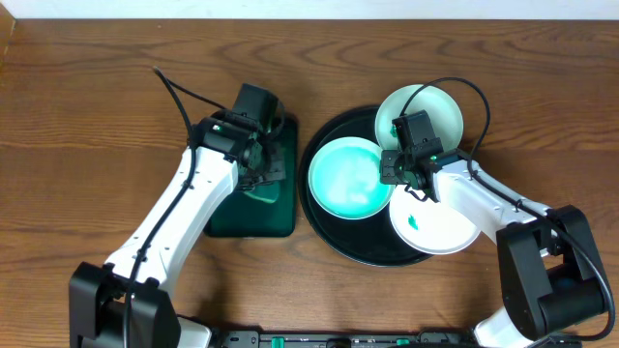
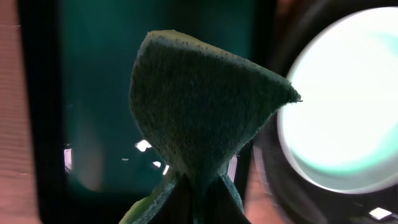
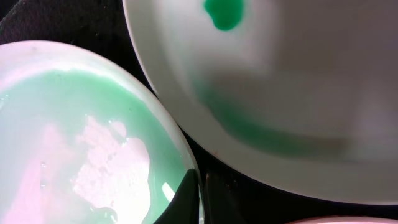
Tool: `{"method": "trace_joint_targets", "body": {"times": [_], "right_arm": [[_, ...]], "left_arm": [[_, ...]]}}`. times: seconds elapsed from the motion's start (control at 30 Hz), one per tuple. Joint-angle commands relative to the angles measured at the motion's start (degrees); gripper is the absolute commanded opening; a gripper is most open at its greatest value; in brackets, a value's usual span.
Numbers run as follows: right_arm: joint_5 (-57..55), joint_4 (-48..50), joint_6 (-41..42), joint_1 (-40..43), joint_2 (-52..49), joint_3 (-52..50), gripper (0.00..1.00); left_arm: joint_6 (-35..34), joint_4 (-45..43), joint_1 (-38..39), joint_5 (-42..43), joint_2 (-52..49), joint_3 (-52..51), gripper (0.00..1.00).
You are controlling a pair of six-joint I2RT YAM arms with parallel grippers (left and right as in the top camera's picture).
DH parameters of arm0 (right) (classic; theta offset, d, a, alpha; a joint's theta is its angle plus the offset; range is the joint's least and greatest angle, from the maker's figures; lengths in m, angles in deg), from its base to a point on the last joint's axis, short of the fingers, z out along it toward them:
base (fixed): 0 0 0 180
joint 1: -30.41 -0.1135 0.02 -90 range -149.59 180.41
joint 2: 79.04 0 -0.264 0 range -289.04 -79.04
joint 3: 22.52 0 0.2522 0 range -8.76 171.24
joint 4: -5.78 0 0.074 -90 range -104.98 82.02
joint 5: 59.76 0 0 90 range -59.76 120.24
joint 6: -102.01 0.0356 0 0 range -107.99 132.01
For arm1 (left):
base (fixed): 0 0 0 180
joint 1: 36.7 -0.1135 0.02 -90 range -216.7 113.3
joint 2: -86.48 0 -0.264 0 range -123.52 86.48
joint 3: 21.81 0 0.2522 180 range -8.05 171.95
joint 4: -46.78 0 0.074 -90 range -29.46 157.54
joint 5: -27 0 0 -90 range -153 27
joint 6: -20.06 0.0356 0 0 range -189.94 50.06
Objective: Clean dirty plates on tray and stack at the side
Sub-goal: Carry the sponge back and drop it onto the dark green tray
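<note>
Left gripper [image 2: 198, 200] is pinching a green sponge [image 2: 199, 106] above the green tray [image 1: 256, 220]. Right gripper [image 3: 200, 196] is pinching the rim of a wet plate [image 3: 81, 143] sitting on the black tray [image 1: 334, 234], beside a green-smeared plate [image 3: 298, 93].

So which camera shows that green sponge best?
The left wrist view: the green sponge fills the frame, pinched in the left end effector. Overhead shows barely a sliver of it; the right wrist view shows only plates.

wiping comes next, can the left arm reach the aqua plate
Probably yes: the left gripper holds the sponge right beside the black tray, and the aqua plate lies uncovered; the right gripper only pinches its rim.
</note>
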Motion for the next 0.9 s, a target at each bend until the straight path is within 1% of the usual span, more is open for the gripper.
{"method": "trace_joint_targets", "body": {"times": [0.0,0.07,0.23,0.47,0.8,0.83,0.87], "right_arm": [[1.8,-0.1,-0.2,-0.3,-0.5,-0.1,0.01],[1.8,0.0,-0.1,-0.3,-0.5,-0.1,0.01],[1.8,-0.1,-0.1,-0.3,-0.5,-0.1,0.01],[1.8,-0.1,-0.1,-0.3,-0.5,-0.1,0.01],[1.8,-0.1,-0.1,-0.3,-0.5,-0.1,0.01],[1.8,-0.1,-0.1,-0.3,-0.5,-0.1,0.01],[1.8,-0.1,-0.1,-0.3,-0.5,-0.1,0.01]], "left_arm": [[3.0,0.0,-1.6,-8.5,-1.6,-2.9,0.07],[3.0,0.0,-2.2,-9.7,-2.1,-3.7,0.07],[3.0,-0.1,-3.5,-9.9,-4.8,-4.7,0.08],[3.0,-0.1,-3.7,-12.1,-8.1,-4.7,0.07],[3.0,0.0,-3.7,-12.1,-7.8,-4.7,0.07],[3.0,0.0,-3.7,-12.1,-7.5,-4.6,0.08],[3.0,0.0,-3.7,-12.1,-7.1,-4.5,0.13]]}}
